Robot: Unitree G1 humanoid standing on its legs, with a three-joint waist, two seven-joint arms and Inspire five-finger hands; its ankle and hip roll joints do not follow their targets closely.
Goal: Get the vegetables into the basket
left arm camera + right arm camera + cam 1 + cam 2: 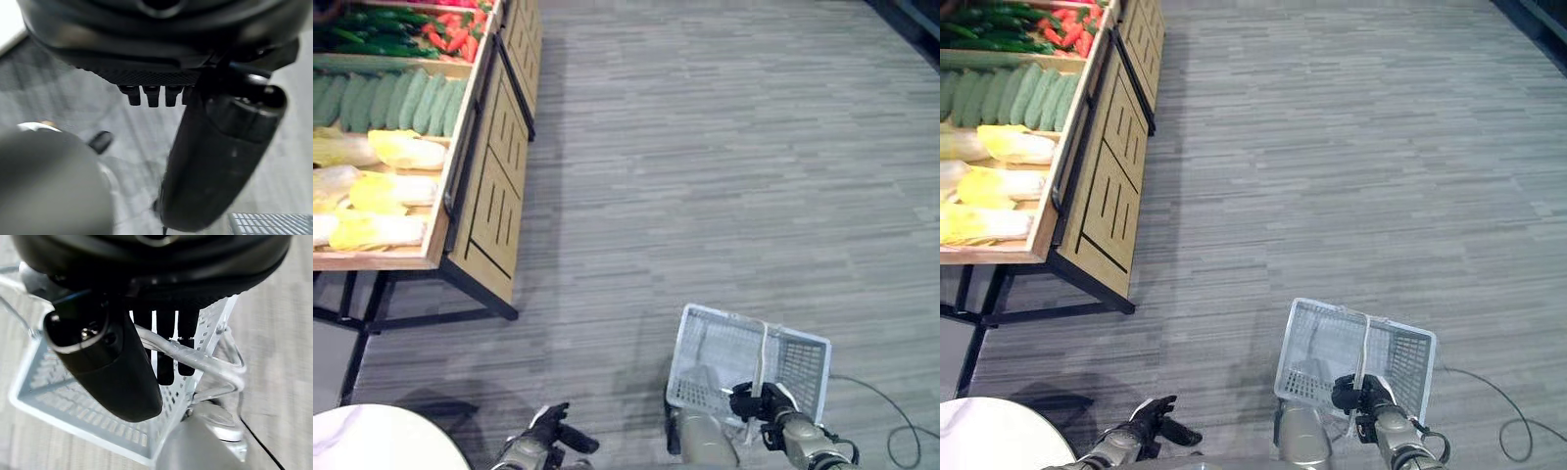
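White plastic basket (744, 362) hangs clamped in the right hand (759, 403); vegetables (382, 147) lie far left, nearer the empty, loosely open left hand (548, 431).

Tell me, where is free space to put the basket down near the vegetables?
The grey floor right of the wooden stand is bare. The stand's shelves are crowded with vegetables. The right hand holds the basket by its handle; the left hand is free.

Even, bright overhead light; soft shadow under the wooden stand (489, 186); both wrist views blurred up close.
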